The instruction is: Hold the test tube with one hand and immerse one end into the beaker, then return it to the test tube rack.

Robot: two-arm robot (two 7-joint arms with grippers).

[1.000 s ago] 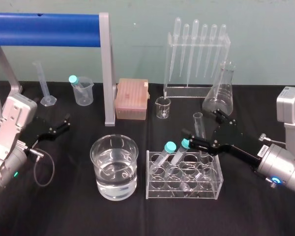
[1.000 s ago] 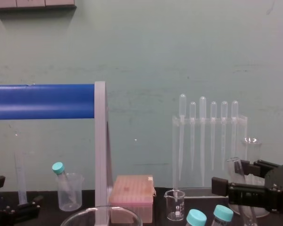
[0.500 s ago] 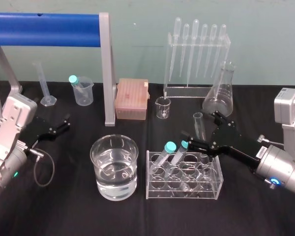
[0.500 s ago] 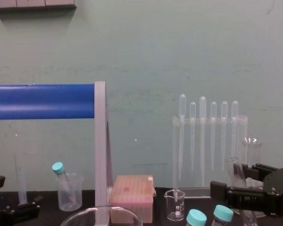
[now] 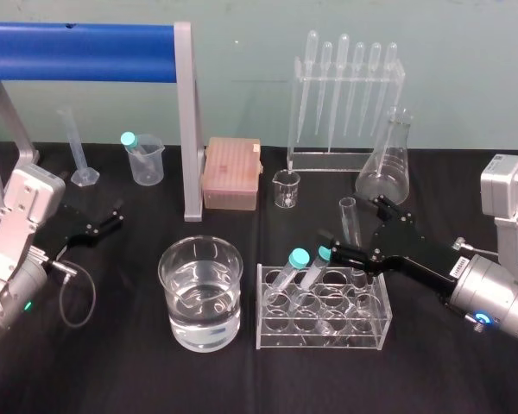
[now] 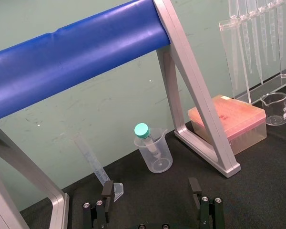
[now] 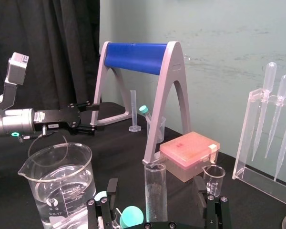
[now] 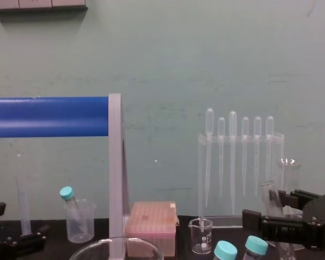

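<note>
The test tube [image 5: 349, 221] is a slim clear glass tube standing upright in a back slot of the clear test tube rack [image 5: 324, 317]. My right gripper [image 5: 354, 222] is open around its upper part, one finger on each side. In the right wrist view the tube [image 7: 156, 192] stands between the fingers [image 7: 112, 190] with a gap on both sides. From the chest, the same gripper [image 8: 273, 208] flanks the tube [image 8: 270, 196]. The wide beaker [image 5: 200, 291], part full of water, stands left of the rack. My left gripper [image 5: 112, 217] is parked open at the far left.
Two teal-capped tubes [image 5: 298, 259] lean in the rack's front slots. Behind stand a conical flask [image 5: 387, 168], a pipette stand [image 5: 345, 95], a small glass beaker [image 5: 286, 188], a pink tip box [image 5: 232, 172], a plastic cup [image 5: 145, 159] and a blue-barred frame [image 5: 78, 40].
My right gripper has sunk slightly around the test tube, still open. The tube, the beaker and the left arm have not moved.
</note>
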